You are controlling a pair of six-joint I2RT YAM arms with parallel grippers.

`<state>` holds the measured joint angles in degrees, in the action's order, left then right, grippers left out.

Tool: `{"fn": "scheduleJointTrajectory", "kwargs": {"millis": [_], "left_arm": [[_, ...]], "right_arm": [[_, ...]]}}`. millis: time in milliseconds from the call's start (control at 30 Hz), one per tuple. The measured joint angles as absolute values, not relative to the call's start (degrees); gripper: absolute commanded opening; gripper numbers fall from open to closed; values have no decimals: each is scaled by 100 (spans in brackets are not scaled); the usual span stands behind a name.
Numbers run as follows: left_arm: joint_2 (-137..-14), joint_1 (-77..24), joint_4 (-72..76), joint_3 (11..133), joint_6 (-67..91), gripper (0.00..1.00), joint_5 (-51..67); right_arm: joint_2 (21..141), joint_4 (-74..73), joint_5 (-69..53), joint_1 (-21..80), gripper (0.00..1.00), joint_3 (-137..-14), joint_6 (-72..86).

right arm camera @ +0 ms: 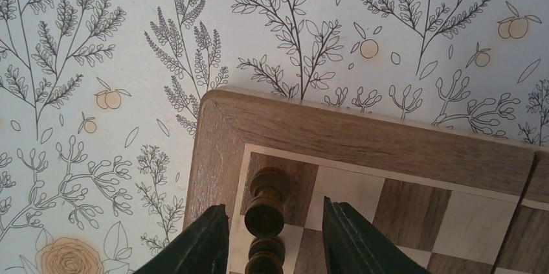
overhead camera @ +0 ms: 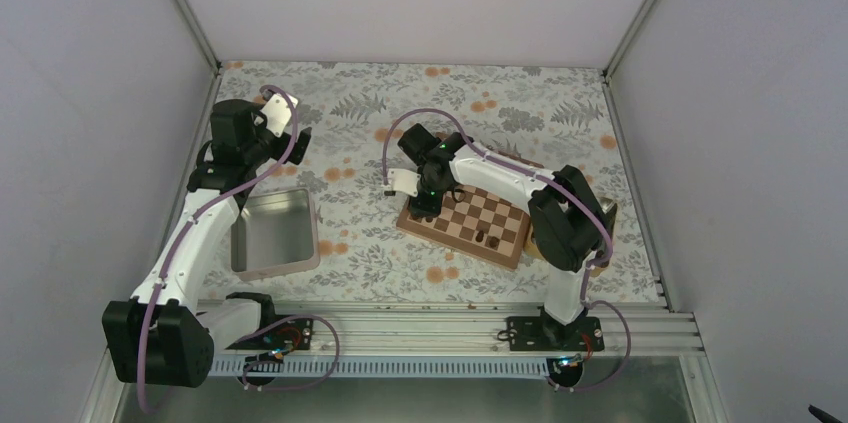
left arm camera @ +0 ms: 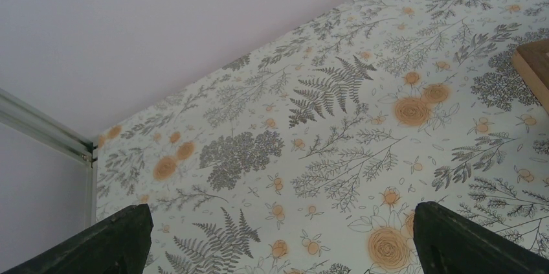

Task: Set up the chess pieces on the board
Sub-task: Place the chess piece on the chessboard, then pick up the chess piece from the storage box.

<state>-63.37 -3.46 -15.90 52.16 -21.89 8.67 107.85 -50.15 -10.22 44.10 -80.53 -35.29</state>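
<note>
The board (overhead camera: 505,213) lies right of the table's centre, turned at an angle. My right gripper (overhead camera: 425,205) hangs over its left corner. In the right wrist view the board's brown border (right arm camera: 362,135) fills the middle. A dark brown chess piece (right arm camera: 265,203) stands on the corner dark square, between my open right gripper's (right arm camera: 273,206) fingers without touching them. A second dark piece (right arm camera: 264,251) stands just to the right of it. Two more dark pieces (overhead camera: 484,236) stand near the board's front edge. My left gripper (overhead camera: 300,143) is open and empty over bare cloth, far left of the board; its fingers (left arm camera: 116,241) are wide apart.
A grey metal tin (overhead camera: 275,233) sits open by the left arm. A light wooden tray (overhead camera: 609,215) is partly hidden behind the right arm. A wooden corner (left arm camera: 534,70) shows at the right edge of the left wrist view. The floral cloth (overhead camera: 350,133) covers the table, with walls all around.
</note>
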Motion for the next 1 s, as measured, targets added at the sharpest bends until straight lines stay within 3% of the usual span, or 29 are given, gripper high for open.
{"fn": "scheduleJointTrajectory", "kwargs": {"millis": [367,533,833,1000], "left_arm": [[-6337,-346,-1592,5216,-2189,100,864],[-6337,-346,-1590,5216,-2189,100,862],[-6335,-346,-1597,5216,-2187,100,864],[-6337,-346,-1597,5216,-2187,100,862]], "right_arm": [[9929,-5179,-1044,3946,41,-8121,-3529],[8842,-5199,-1024,2655,41,-7955,-3599],[7323,-5277,-825,-469,41,-6420,-4075],[7120,-5262,-834,-1155,40,-5642,-4171]]}}
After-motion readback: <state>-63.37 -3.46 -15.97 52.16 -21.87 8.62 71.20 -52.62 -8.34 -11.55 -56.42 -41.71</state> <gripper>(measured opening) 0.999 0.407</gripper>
